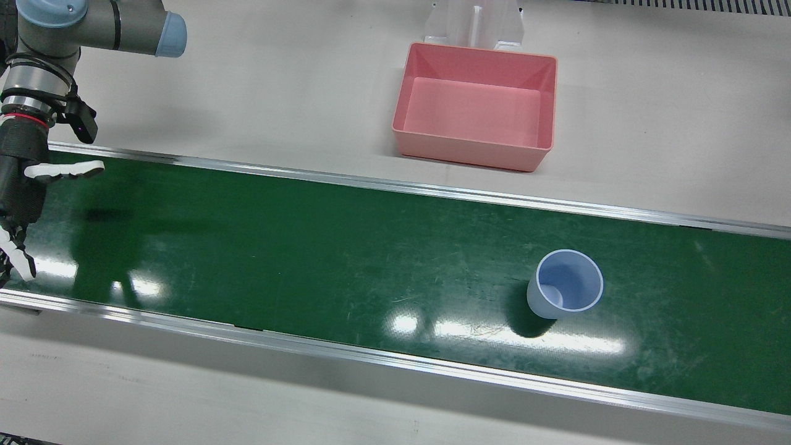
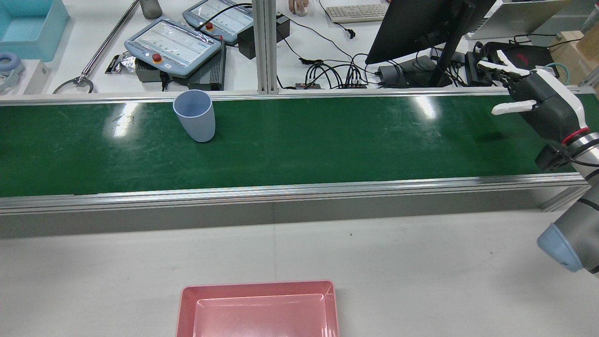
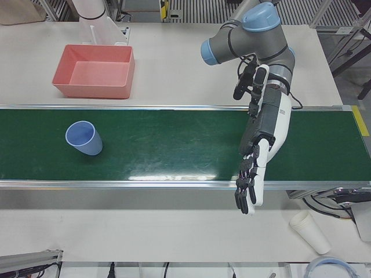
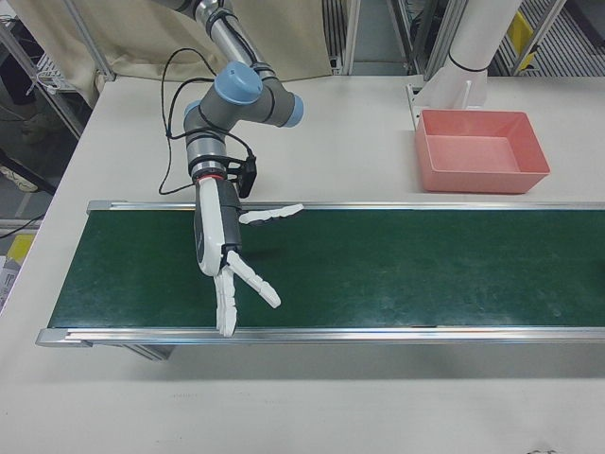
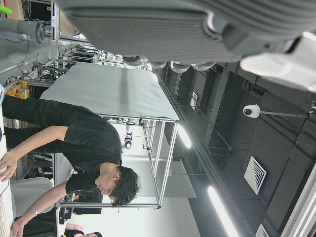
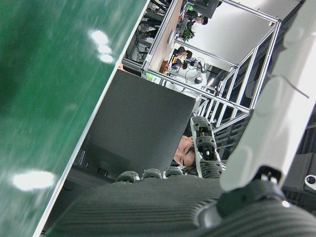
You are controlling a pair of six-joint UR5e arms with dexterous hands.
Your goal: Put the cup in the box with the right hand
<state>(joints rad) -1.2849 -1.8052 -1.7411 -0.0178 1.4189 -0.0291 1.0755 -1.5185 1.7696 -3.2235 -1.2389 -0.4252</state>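
Observation:
A light blue cup stands upright on the green conveyor belt; it also shows in the rear view and the left-front view. The empty pink box sits on the white table beside the belt, seen also in the other views. My right hand is open over the far end of the belt, well away from the cup, fingers spread. My left hand is open above the belt's other end, holding nothing.
The belt has raised metal rails along both sides. A white pedestal stands behind the box. Teach pendants, cables and a monitor lie beyond the belt. Stacked paper cups lie on the table near the left arm.

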